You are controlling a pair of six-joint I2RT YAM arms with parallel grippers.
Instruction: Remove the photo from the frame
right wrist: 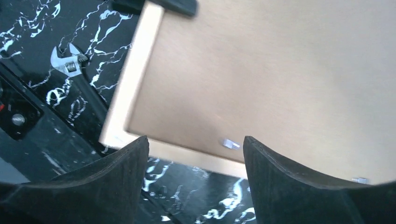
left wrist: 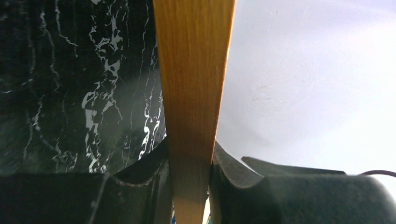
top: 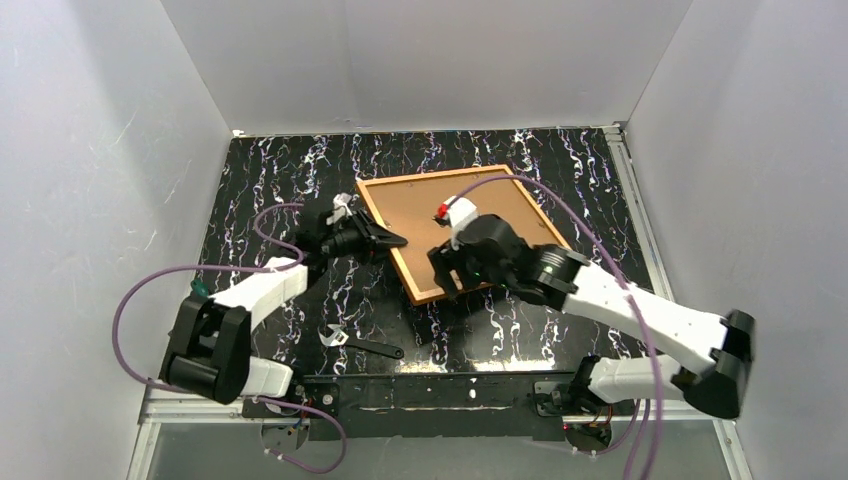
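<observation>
Frame rim is pinched by the left claw; the right claw gapes wide over it.

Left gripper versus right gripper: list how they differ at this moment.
The left gripper is shut on the frame's wooden edge; the right gripper stands open and holds nothing. The left gripper meets the frame at its left side; the right gripper is over the photo's tan back, by the near edge. Both are black and two-fingered, at the same frame.
</observation>
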